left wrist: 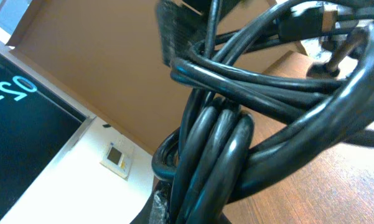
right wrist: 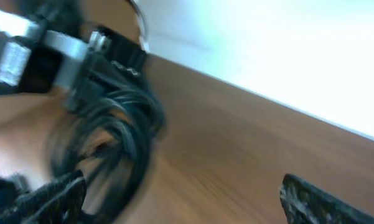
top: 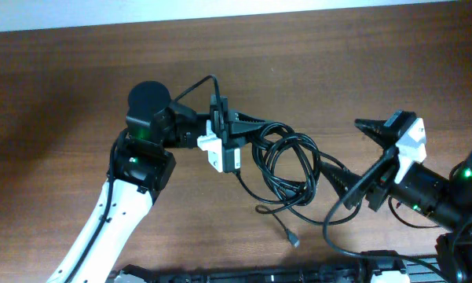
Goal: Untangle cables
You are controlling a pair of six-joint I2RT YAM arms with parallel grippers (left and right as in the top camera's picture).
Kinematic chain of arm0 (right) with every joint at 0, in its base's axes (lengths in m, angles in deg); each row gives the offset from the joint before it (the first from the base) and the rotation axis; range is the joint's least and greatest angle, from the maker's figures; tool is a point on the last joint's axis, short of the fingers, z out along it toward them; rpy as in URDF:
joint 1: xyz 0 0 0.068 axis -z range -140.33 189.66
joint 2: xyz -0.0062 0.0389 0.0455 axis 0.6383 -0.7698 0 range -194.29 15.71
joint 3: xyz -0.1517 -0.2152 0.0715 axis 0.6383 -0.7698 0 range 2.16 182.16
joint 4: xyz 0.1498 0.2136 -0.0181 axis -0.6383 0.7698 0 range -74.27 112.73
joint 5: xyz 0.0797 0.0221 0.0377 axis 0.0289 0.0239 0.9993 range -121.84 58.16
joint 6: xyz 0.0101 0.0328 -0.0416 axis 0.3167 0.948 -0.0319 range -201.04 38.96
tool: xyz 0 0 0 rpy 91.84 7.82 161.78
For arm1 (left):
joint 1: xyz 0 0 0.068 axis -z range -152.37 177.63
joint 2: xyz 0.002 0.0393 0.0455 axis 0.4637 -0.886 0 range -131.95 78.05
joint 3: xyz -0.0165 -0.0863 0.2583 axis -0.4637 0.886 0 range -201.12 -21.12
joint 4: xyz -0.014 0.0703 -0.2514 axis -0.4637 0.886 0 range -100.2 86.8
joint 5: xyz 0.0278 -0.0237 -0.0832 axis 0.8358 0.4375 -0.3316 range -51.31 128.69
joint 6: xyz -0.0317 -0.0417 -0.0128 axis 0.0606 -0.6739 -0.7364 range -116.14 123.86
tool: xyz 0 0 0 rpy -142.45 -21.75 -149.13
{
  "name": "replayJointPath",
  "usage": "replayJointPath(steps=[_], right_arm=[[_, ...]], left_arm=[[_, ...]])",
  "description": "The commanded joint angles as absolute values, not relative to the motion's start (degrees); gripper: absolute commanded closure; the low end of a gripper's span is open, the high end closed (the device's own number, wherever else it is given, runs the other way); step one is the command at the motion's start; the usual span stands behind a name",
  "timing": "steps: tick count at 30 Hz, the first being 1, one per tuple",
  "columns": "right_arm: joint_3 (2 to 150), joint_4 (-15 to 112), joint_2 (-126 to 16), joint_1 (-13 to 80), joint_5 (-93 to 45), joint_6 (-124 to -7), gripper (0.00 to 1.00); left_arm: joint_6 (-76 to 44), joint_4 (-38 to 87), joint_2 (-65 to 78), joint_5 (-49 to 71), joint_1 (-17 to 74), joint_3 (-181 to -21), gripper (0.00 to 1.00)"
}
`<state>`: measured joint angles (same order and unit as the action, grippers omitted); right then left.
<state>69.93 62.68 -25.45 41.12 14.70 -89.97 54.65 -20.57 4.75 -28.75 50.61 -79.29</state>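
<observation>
The left end effector [top: 253,130] points right across the brown worktop [top: 63,79] and is clenched on the cables [top: 287,169]. Its fingers close on the upper left part of the bundle. From that grip the black cords spread out to the right of its tips and toward the near edge in several overlapping loops that hang above the wood. One loose strand trails away from the loops toward the near edge and ends in a small plug [top: 293,240], well apart from both end effectors.

In the left wrist view the cables [left wrist: 236,124] fill the frame right in front of the camera, with several cords packed side by side and others crossing over them.

The right end effector [top: 347,151] faces left toward the bundle and is released, its jaws spread wide with nothing between them. Its nearer finger reaches the right edge of the loops, though I cannot tell whether it touches them. The right wrist view is blurred. It shows the cables [right wrist: 112,137] ahead of the right end effector [right wrist: 180,199], to the left of its open gap.
</observation>
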Motion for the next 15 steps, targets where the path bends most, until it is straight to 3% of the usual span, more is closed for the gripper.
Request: replayJointPath(steps=[1,9,12,15], right_arm=[[71.0,60.9,-25.2,41.2,25.4,-89.1,0.01],[71.0,64.3,-25.2,41.2,19.9,-89.1,0.01],[71.0,64.7,-25.2,41.2,19.2,-89.1,0.11],[71.0,65.0,-25.2,41.2,24.1,-89.1,0.12]], left_arm=[[54.7,-20.7,5.0,-28.8,51.9,-79.6,1.0],[54.7,-22.0,5.0,-28.8,52.7,-79.6,1.0],[54.8,-23.0,5.0,-29.1,52.7,-79.6,1.0],[54.9,-24.7,5.0,-30.3,52.7,-79.6,1.0]])
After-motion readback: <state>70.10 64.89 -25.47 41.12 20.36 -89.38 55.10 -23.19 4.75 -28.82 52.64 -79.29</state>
